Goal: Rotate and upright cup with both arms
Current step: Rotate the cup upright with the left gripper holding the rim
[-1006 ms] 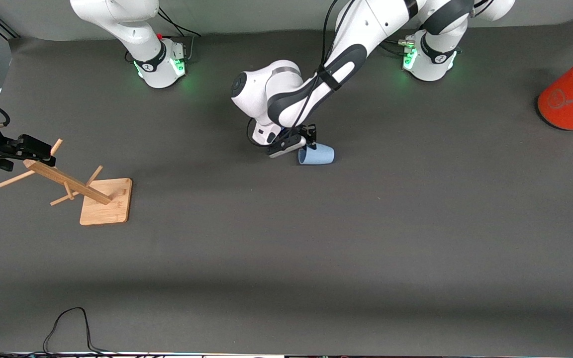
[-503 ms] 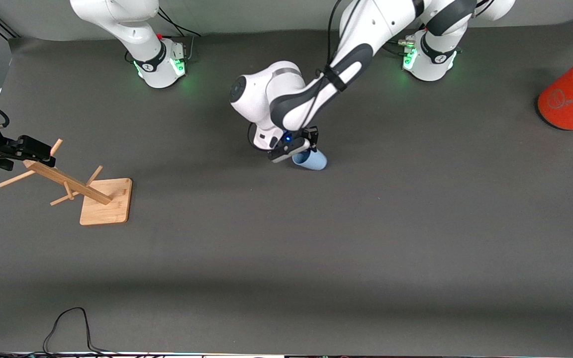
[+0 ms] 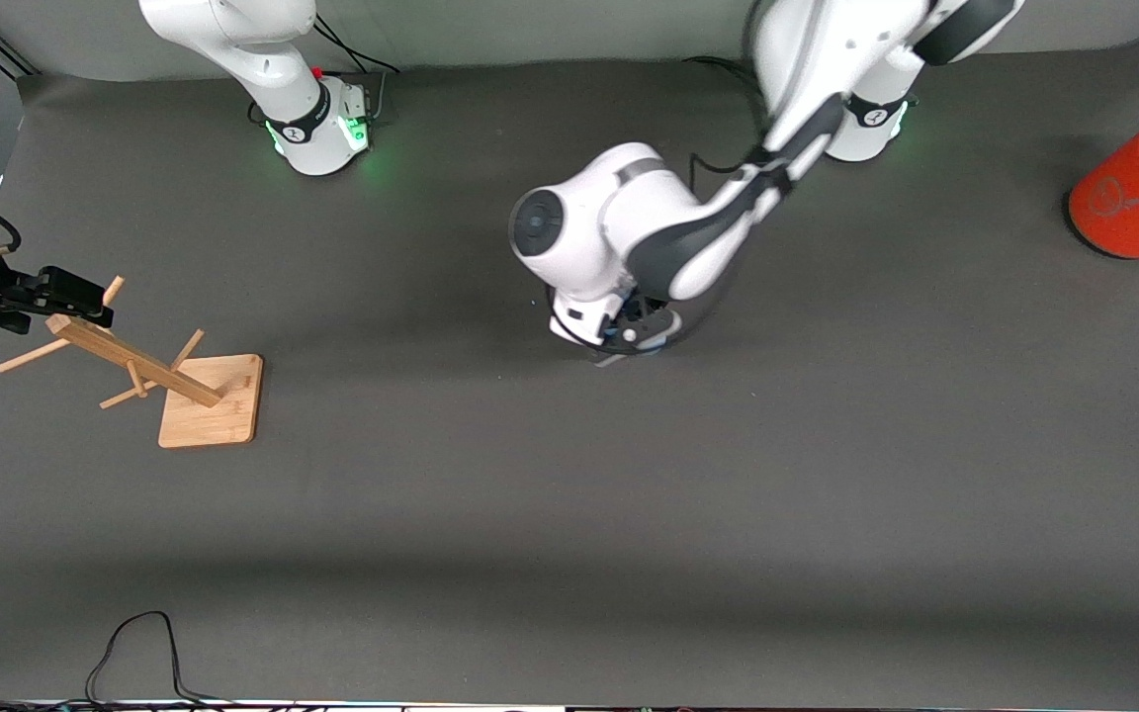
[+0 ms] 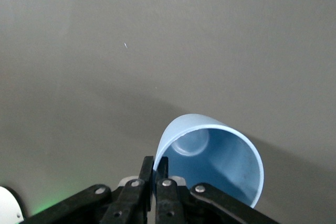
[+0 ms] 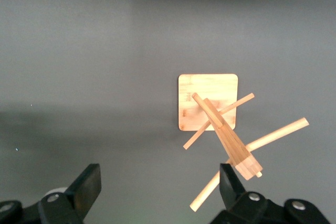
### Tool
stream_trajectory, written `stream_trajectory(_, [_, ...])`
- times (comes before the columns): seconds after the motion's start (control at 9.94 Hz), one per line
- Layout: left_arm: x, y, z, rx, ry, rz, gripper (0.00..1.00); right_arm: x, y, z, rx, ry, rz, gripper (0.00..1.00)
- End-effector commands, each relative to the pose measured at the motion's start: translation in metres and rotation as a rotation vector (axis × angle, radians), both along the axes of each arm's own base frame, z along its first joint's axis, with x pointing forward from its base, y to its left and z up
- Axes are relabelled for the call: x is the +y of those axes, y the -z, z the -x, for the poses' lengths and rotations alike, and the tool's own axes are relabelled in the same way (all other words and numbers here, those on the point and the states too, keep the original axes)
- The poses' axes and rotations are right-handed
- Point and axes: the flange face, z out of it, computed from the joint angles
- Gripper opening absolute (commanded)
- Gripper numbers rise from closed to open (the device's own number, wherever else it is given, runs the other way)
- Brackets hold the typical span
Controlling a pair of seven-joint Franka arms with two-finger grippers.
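Your left gripper (image 4: 155,174) pinches only the thin rim of the cup (image 4: 220,156), lifted over the table's (image 3: 827,475) middle, so it could twist or slip free as you rotate. Your right gripper (image 5: 160,184) waits wide open above the wooden rack (image 5: 220,124).

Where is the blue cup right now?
The cup is held by its rim in the left pincer, over the middle of the table, mostly hidden under the left arm's wrist in the front view.
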Motion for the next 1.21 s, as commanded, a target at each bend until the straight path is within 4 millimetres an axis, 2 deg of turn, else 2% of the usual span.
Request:
stream_trajectory(0.0, [0.049, -0.045, -0.023, 0.014, -0.132, 0.201, 0.00, 0.001, -0.007, 0.007, 0.008, 0.067, 0.008, 1.00])
stream_trajectory(0.1, [0.062, -0.049, -0.021, 0.010, -0.176, 0.268, 0.00, 0.001, -0.009, 0.009, 0.003, 0.078, 0.007, 1.00])
stream_trajectory(0.2, [0.060, -0.040, -0.007, -0.010, -0.167, 0.284, 0.00, 0.002, -0.009, 0.008, 0.003, 0.077, 0.007, 1.00])
stream_trajectory(0.4, [0.052, -0.012, 0.030, -0.104, -0.191, 0.339, 0.00, 0.002, -0.008, 0.008, 0.005, 0.077, 0.007, 1.00])
stream_trajectory(0.5, [0.047, -0.001, 0.042, -0.123, -0.220, 0.358, 0.00, 0.002, -0.007, 0.007, 0.008, 0.077, 0.005, 1.00])
stream_trajectory(0.6, [0.040, 0.009, 0.053, -0.114, -0.235, 0.355, 0.00, 0.002, -0.006, 0.006, 0.008, 0.077, 0.005, 1.00])
stream_trajectory(0.7, [0.029, 0.024, 0.076, -0.104, -0.209, 0.353, 0.00, 0.001, -0.005, 0.006, 0.009, 0.079, 0.006, 1.00])
stream_trajectory(0.8, [0.027, 0.037, 0.087, -0.095, -0.202, 0.355, 0.00, 0.002, -0.005, 0.006, 0.009, 0.077, 0.006, 1.00])
stream_trajectory(0.91, [0.023, 0.055, 0.095, -0.065, -0.174, 0.350, 0.00, 0.002, -0.004, 0.005, 0.009, 0.079, 0.003, 1.00])
stream_trajectory(1.11, [0.015, 0.069, 0.103, -0.044, -0.147, 0.368, 0.02, 0.002, -0.005, 0.006, 0.007, 0.082, -0.016, 1.00])
